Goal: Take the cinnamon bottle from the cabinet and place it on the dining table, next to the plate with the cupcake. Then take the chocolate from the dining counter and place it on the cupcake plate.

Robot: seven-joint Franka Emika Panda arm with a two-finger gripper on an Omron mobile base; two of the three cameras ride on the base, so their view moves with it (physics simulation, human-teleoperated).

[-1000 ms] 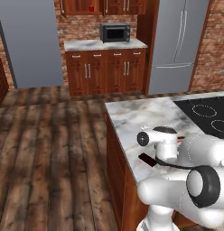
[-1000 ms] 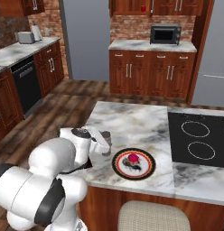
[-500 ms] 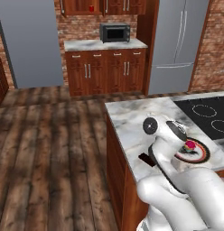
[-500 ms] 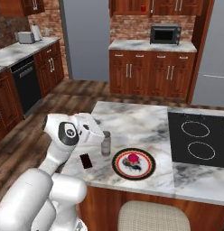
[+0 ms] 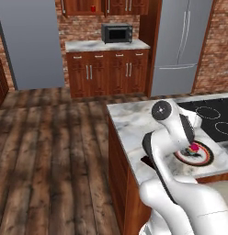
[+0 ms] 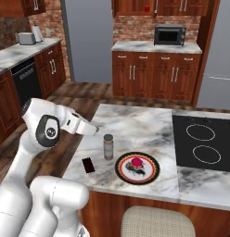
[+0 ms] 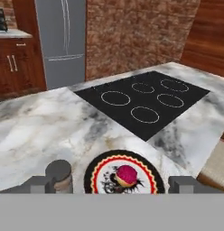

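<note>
The cinnamon bottle (image 6: pixel 108 146) stands upright on the marble dining counter (image 6: pixel 135 125), just left of the cupcake plate (image 6: pixel 149 172). The plate has a red and black rim and carries a pink cupcake (image 6: pixel 136 163). The chocolate (image 6: pixel 88 165), a small dark bar, lies flat near the counter's front left edge, left of the plate. My gripper (image 6: pixel 92 130) hovers a little left of the bottle, open and holding nothing. In the hand view its fingertips (image 7: pixel 39 184) stand wide apart, with the bottle (image 7: pixel 59 175) and plate (image 7: pixel 98 173) just beyond them. My arm hides the bottle in the left base view, beside the plate (image 5: pixel 204 158).
A black cooktop (image 6: pixel 202 143) fills the counter's right part. A padded stool (image 6: pixel 156 222) stands at the near edge. Across the wooden floor are cabinets with a microwave (image 6: pixel 169 35) and a grey fridge (image 5: pixel 180 41).
My arm has swung up and back from the bottle, its elbow rising to the left. The bottle stays upright beside the plate. The chocolate has not moved.
</note>
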